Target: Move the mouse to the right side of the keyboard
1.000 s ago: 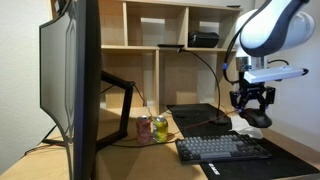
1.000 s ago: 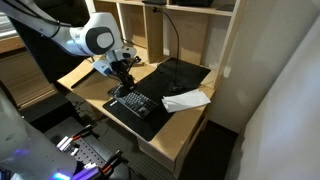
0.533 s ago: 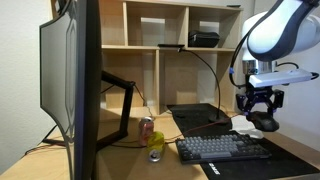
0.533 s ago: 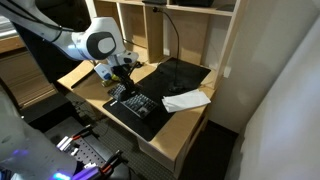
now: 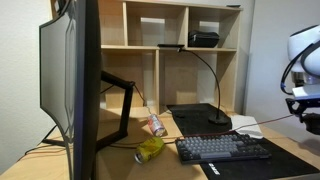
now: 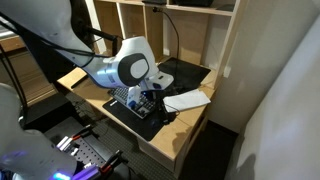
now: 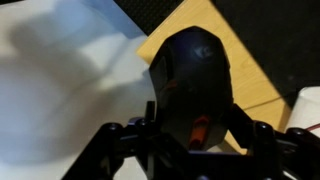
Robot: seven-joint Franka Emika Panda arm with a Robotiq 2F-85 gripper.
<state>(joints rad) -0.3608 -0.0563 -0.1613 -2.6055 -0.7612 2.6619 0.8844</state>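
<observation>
Your arm (image 5: 303,55) has swung out past the end of the keyboard (image 5: 225,148) to the edge of an exterior view since half a second ago; the mouse (image 7: 195,65) has gone with it.
In the wrist view your gripper (image 7: 195,128) is closed on the mouse; its dark fingers (image 7: 135,135) press against both flanks, the jaws no wider than the mouse's body; the mouse is held over the pale wooden desk (image 7: 240,70) and a white sheet (image 7: 60,80), with the black mat (image 7: 165,12) at the top of that view; beside the monitor (image 5: 70,90), the two cans that stood upright a second ago have toppled; the yellow-green can (image 5: 150,150) lies on its side and the red can (image 5: 157,124) leans tilted behind it.
</observation>
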